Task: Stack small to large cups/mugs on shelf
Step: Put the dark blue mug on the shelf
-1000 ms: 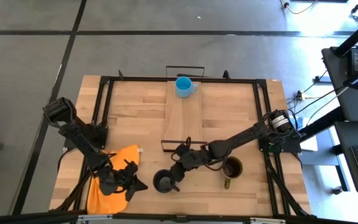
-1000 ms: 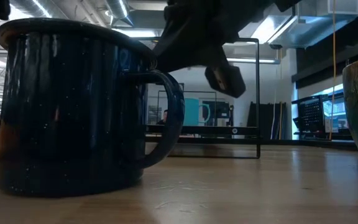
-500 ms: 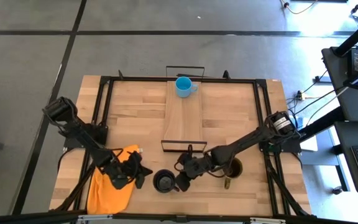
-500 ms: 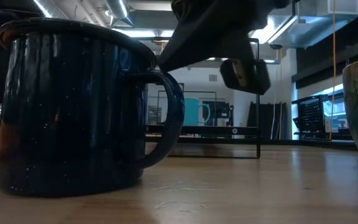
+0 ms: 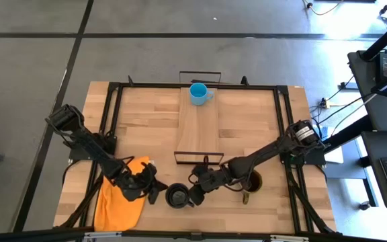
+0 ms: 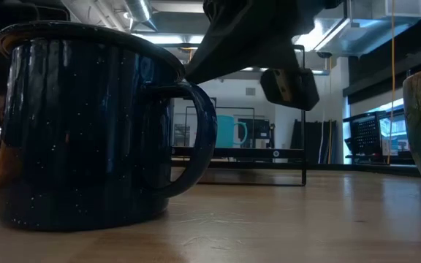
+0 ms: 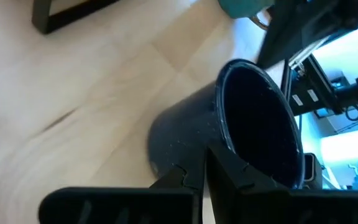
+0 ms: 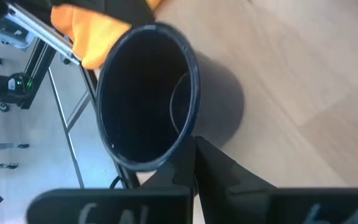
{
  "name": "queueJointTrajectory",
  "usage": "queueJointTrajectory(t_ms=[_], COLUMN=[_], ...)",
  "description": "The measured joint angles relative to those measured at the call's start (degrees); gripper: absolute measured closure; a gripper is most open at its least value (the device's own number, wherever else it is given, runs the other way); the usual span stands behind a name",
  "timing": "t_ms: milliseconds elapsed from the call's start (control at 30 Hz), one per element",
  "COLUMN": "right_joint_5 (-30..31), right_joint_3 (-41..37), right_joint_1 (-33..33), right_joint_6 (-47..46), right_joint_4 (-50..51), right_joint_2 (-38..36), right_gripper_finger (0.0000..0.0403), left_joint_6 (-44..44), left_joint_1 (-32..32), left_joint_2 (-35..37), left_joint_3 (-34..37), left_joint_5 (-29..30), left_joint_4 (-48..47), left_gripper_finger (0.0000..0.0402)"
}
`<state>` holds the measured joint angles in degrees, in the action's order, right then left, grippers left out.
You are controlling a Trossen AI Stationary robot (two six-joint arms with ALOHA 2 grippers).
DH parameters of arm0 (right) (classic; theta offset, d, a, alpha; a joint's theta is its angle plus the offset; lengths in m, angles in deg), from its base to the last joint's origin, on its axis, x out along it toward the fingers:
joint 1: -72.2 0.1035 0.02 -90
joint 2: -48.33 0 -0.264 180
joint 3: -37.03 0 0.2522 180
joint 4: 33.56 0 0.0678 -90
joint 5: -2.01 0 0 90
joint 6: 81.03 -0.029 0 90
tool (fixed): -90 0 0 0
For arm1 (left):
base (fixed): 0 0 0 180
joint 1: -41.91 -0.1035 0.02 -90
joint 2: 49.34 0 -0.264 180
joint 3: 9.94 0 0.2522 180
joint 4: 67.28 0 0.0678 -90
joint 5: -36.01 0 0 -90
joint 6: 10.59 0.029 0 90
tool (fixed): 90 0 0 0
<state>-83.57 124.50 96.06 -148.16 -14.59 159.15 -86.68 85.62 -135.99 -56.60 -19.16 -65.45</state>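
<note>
Two at work, low near the table's [image 5: 247, 121] front edge: left hand [image 5: 154, 191] just beside the black cup [image 5: 176, 195] on one side, right hand [image 5: 197, 195] close against it on the other. Both are shut, and neither has hold of the cup. Orange cloth [image 5: 119, 202] under the left arm. Olive-yellow cup [image 5: 250, 181] upright beside the right arm. Farther back, light-blue cup [image 5: 198, 93] upright on the shelf's [image 5: 199, 131] far end.

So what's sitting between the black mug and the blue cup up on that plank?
In the high view, only bare shelf and its near wire frame separate the black mug from the blue cup.
</note>
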Motion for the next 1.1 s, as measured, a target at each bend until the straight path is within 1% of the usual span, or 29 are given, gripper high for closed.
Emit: queueJointTrajectory(t_ms=[400,833,933,1100], right_joint_5=[0.37,0.52,0.5,-0.34], right_joint_3=[0.0,0.0,0.07,0.07], right_joint_1=[-0.78,-4.76,-5.25,-4.98], right_joint_6=[1.69,5.77,6.28,6.28], right_joint_4=[-0.65,-0.51,0.23,1.27], right_joint_2=[-0.02,-0.02,-0.02,-0.02], right_gripper_finger=[0.0391,0.0391,0.0391,0.0391], left_joint_6=[-2.6,-3.42,-3.3,-3.79], left_joint_1=[2.8,5.6,6.21,6.12], left_joint_2=[0.0,0.0,0.0,0.0], left_joint_3=[0.0,0.0,-0.01,-0.02], left_joint_5=[0.54,3.55,3.63,3.63], left_joint_4=[0.76,3.94,2.43,-3.1], left_gripper_finger=[0.0393,0.0393,0.0393,0.0393])
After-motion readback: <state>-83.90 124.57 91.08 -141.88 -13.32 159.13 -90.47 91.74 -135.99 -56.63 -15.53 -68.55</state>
